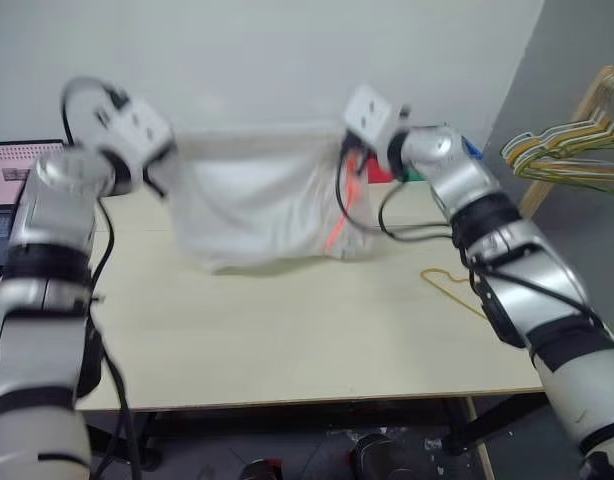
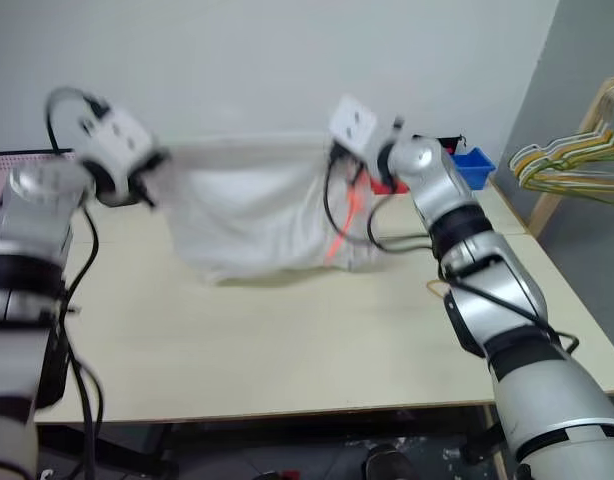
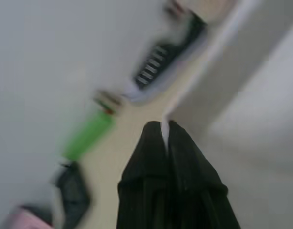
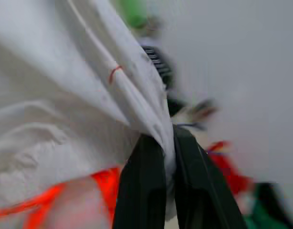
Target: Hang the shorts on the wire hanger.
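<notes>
No brand, label or writing can be read anywhere. Nearest the robot lies the bare front of the pale wooden table (image 1: 287, 340). Toward its right edge the wire hanger (image 1: 453, 287) lies flat, a thin golden-yellow outline partly hidden behind the right forearm, well apart from both grippers and untouched.

Further in, the shorts (image 1: 257, 195) are held up over the middle of the table, stretched wide between the two arms, their lower edge sagging to about the tabletop. The left gripper (image 3: 164, 129) is clamped on the left end of the waistband; in the left wrist view its two black fingers (image 3: 146, 167) are pressed together with only a thin sliver of white cloth between the tips. The right gripper (image 4: 168, 138) is likewise closed tight on the right end, a gathered fold of white fabric pinched between its fingers. An orange stripe runs from just below that grip down the right side of the shorts.

Beyond, a blue bin (image 2: 477, 165) sits at the far right corner, a laptop (image 1: 17, 190) at the far left, and a bunch of pale green and yellow hangers (image 1: 567, 145) hangs on a wooden rack at the right
</notes>
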`<state>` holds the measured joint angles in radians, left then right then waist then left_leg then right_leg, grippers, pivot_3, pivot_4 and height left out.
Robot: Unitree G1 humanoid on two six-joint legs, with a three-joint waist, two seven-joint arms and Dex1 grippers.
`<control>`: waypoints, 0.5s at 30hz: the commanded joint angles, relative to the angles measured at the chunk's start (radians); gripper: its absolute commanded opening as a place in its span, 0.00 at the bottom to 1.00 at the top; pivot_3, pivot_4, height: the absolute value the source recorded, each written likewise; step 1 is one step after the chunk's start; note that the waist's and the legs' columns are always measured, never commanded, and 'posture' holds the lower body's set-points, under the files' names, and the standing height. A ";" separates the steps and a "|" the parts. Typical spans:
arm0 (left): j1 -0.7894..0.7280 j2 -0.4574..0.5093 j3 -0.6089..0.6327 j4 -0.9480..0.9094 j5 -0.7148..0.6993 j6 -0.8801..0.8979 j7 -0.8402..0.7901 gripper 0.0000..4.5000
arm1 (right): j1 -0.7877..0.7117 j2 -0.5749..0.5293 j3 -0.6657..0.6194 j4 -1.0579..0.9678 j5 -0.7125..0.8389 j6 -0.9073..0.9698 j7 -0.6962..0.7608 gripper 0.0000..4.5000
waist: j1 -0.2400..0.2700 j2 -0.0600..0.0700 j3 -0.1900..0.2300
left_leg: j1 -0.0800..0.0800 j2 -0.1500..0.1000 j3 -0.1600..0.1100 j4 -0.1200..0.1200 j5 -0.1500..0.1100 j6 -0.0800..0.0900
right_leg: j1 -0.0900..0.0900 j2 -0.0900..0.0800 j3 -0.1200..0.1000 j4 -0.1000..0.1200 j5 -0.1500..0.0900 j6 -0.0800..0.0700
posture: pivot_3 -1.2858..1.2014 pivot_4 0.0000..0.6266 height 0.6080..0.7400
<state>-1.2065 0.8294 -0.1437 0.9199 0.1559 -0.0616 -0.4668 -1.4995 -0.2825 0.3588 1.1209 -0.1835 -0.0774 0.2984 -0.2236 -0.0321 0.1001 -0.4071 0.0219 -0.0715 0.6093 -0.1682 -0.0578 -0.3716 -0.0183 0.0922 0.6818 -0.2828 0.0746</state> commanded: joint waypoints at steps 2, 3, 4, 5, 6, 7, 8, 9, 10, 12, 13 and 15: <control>-0.227 0.094 0.043 0.159 0.140 -0.252 0.484 0.01 | -0.133 -0.056 -0.061 0.118 -0.101 -0.226 -0.486 0.05 | 0.002 0.002 -0.003 | -0.019 -0.002 -0.002 -0.001 0.002 -0.002 | -0.018 0.000 0.004 0.001 0.004 -0.005 | 0.47 0.00 1.00; -0.231 0.109 0.041 0.156 0.153 -0.294 0.513 0.01 | -0.131 -0.054 -0.053 0.118 -0.119 -0.271 -0.504 0.05 | 0.001 0.007 -0.008 | -0.021 -0.004 -0.001 -0.004 0.002 -0.003 | -0.023 -0.003 0.004 0.002 0.005 -0.007 | 0.47 0.00 1.00; -0.212 0.125 0.039 0.141 0.159 -0.324 0.506 0.01 | -0.109 -0.049 -0.047 0.113 -0.126 -0.312 -0.482 0.05 | -0.001 0.012 -0.013 | -0.020 -0.005 0.000 -0.008 0.000 -0.006 | -0.025 -0.005 0.005 0.002 0.004 -0.006 | 0.47 0.00 1.00; -0.184 0.135 0.038 0.129 0.153 -0.332 0.461 0.01 | -0.082 -0.042 -0.041 0.111 -0.131 -0.336 -0.441 0.05 | -0.003 0.014 -0.015 | -0.020 -0.008 0.001 -0.011 -0.002 -0.009 | -0.026 -0.007 0.006 0.000 0.001 -0.003 | 0.48 0.00 1.00; -0.126 0.137 0.045 0.108 0.119 -0.310 0.353 0.01 | -0.034 -0.029 -0.043 0.102 -0.115 -0.356 -0.351 0.05 | -0.005 0.015 -0.017 | -0.019 -0.011 0.004 -0.016 -0.003 -0.009 | -0.027 -0.011 0.007 0.001 -0.003 -0.002 | 0.48 0.00 1.00; -0.058 0.141 0.057 0.073 0.080 -0.279 0.257 0.01 | 0.015 -0.018 -0.046 0.090 -0.095 -0.367 -0.257 0.05 | -0.006 0.016 -0.019 | -0.019 -0.011 0.006 -0.018 -0.003 -0.009 | -0.028 -0.011 0.007 0.000 -0.003 -0.002 | 0.48 0.01 1.00; 0.053 0.148 0.071 -0.001 0.019 -0.199 0.119 0.01 | 0.082 -0.007 -0.038 0.069 -0.076 -0.362 -0.133 0.05 | -0.008 0.018 -0.024 | -0.019 -0.011 0.006 -0.020 -0.002 -0.010 | -0.029 -0.011 0.007 0.000 -0.004 -0.002 | 0.48 0.02 1.00; 0.176 0.160 0.085 -0.106 -0.048 -0.105 -0.011 0.01 | 0.148 -0.002 -0.031 0.038 -0.060 -0.350 -0.023 0.05 | -0.011 0.018 -0.025 | -0.018 -0.010 0.007 -0.020 -0.003 -0.009 | -0.027 -0.011 0.006 0.000 -0.005 -0.001 | 0.48 0.03 1.00; 0.304 0.177 0.108 -0.231 -0.109 -0.032 -0.097 0.01 | 0.210 -0.002 -0.023 -0.002 -0.047 -0.326 0.069 0.05 | -0.016 0.019 -0.025 | -0.018 -0.010 0.007 -0.021 -0.003 -0.009 | -0.025 -0.011 0.005 -0.001 -0.005 -0.001 | 0.49 0.04 1.00; 0.655 0.246 0.158 -0.578 -0.252 0.165 -0.280 0.01 | 0.382 -0.019 0.002 -0.162 -0.006 -0.254 0.285 0.05 | -0.027 0.019 -0.022 | -0.018 -0.010 0.007 -0.017 -0.003 -0.008 | -0.024 -0.011 0.005 0.001 -0.006 -0.002 | 0.49 0.06 1.00; 0.810 0.274 0.191 -0.729 -0.308 0.241 -0.345 0.01 | 0.454 -0.028 0.011 -0.241 0.005 -0.213 0.350 0.05 | -0.035 0.018 -0.022 | -0.021 -0.010 0.005 -0.018 -0.003 -0.008 | -0.025 -0.010 0.005 -0.001 -0.006 -0.002 | 0.49 0.06 1.00; 1.058 0.320 0.262 -0.959 -0.391 0.392 -0.438 0.01 | 0.576 -0.047 0.032 -0.402 0.025 -0.116 0.473 0.05 | -0.038 0.016 -0.021 | -0.025 -0.009 0.000 -0.013 -0.003 -0.008 | -0.030 -0.009 0.006 0.005 -0.005 -0.003 | 0.49 0.07 1.00</control>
<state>-0.2170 1.0529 -0.0284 0.1656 -0.1476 0.1836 -0.8180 -0.9330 -0.2902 0.4055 0.8814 -0.2050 -0.2760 0.6614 -0.2613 -0.0157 0.0790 -0.4344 0.0150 -0.0753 0.5962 -0.1708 -0.0660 -0.4038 -0.0272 0.0971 0.6918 -0.2880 0.0713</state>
